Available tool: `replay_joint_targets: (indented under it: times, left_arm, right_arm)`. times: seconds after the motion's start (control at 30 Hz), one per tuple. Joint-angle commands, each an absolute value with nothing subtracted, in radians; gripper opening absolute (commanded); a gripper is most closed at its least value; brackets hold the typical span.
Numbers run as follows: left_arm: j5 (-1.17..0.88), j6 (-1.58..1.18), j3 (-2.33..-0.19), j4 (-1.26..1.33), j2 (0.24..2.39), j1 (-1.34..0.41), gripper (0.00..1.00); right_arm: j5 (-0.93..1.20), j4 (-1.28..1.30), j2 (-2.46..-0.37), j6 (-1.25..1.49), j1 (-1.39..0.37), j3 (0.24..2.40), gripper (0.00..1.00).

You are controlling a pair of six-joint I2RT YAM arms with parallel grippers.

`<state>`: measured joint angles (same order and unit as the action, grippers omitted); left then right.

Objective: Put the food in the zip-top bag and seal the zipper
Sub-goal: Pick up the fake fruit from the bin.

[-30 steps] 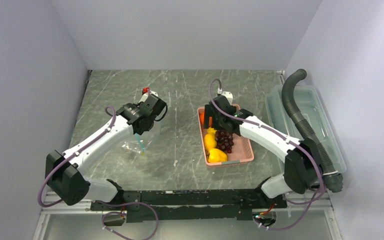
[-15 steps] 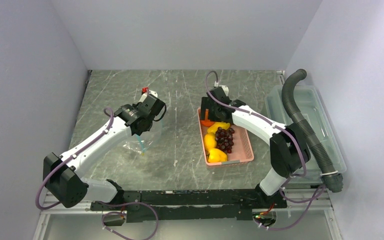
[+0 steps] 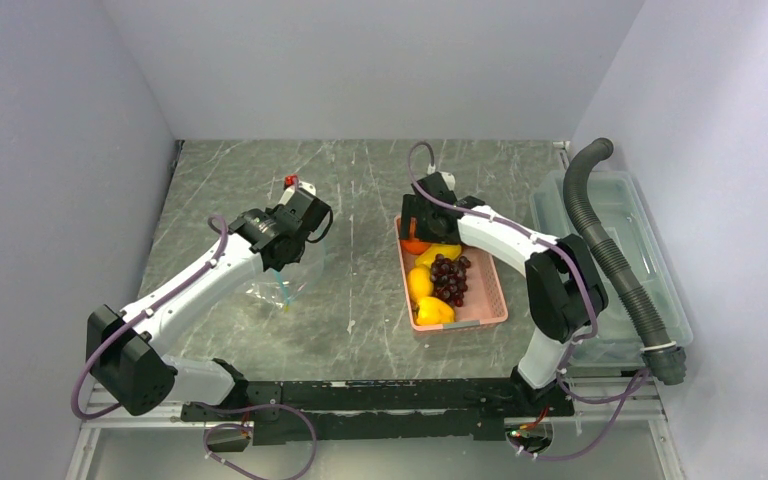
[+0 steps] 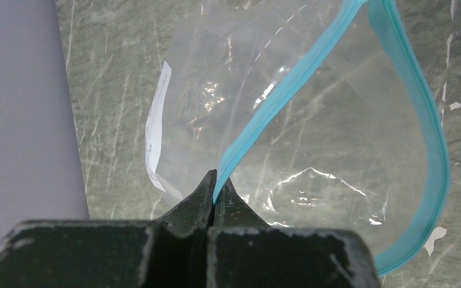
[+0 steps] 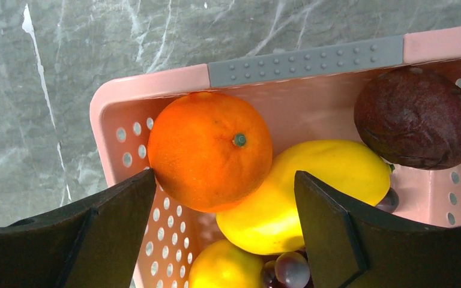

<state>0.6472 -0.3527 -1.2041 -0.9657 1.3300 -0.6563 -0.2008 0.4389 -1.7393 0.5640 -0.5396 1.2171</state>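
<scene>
Left tool (image 4: pixel 215 192) is pinched shut on the zipper (image 4: pixel 312 60), its black fingertips nipping the teal strip. Right tool (image 5: pixel 223 180) stands wide open with nothing gripped, one finger on either side of the orange (image 5: pixel 207 150); whether either finger touches the fruit cannot be told.

Both arms reach out over the grey marbled worktop (image 3: pixel 360 190). At its right edge sits a rigid clear bin (image 3: pixel 660 270), with a grey ribbed hose (image 3: pixel 600 240) running over it. Just left of the bin is the pink basket (image 3: pixel 490 300), perforated, with a grey grip on its far rim.

Well apart from the basket, on the left half of the worktop, the zip-top bag (image 4: pixel 336 150) hangs from the left tool. Its mouth gapes in a loop, and a white label (image 4: pixel 156 132) runs along one side.

All the food lies in the basket. A lemon-like yellow fruit (image 5: pixel 312 174) rests against the orange. A dark brownish round fruit (image 5: pixel 417 117) sits in the far corner, the grapes (image 3: pixel 450 280) in the middle, and two more yellow pieces (image 3: pixel 420 283) toward the near end.
</scene>
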Motion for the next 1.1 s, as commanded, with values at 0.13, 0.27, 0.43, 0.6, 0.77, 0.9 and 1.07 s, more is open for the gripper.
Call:
replay_joint_targets:
  times: [0.13,0.27,0.43,0.6,0.77,0.9,1.07]
  left_arm:
    - [0.65,-0.346,-1.199,-0.946,1.305,-0.66,0.0]
    - [0.651,-0.345,-1.198,-0.946,1.309,-0.659,0.0]
    - [0.656,-0.347,-1.199,-0.949,1.314,-0.66,0.0]
    - [0.66,-0.347,-1.198,-0.95,1.319,-0.66,0.0]
    - [0.662,-0.348,-1.198,-0.951,1.319,-0.659,0.0]
    - [0.663,-0.35,-1.198,-0.953,1.32,-0.66,0.0]
    - [0.661,-0.35,-1.198,-0.952,1.315,-0.659,0.0]
  right_arm:
    - [-0.17,0.363,-1.765,0.544,-0.523,1.235,0.89]
    - [-0.151,0.339,-1.776,0.545,-0.52,1.215,0.89]
    - [-0.118,0.323,-1.786,0.544,-0.517,1.204,0.89]
    - [-0.11,0.323,-1.796,0.543,-0.517,1.198,0.88]
    - [-0.102,0.319,-1.8,0.544,-0.517,1.186,0.87]
    - [-0.099,0.32,-1.792,0.545,-0.515,1.176,0.82]
    - [-0.117,0.327,-1.75,0.543,-0.515,1.164,0.69]
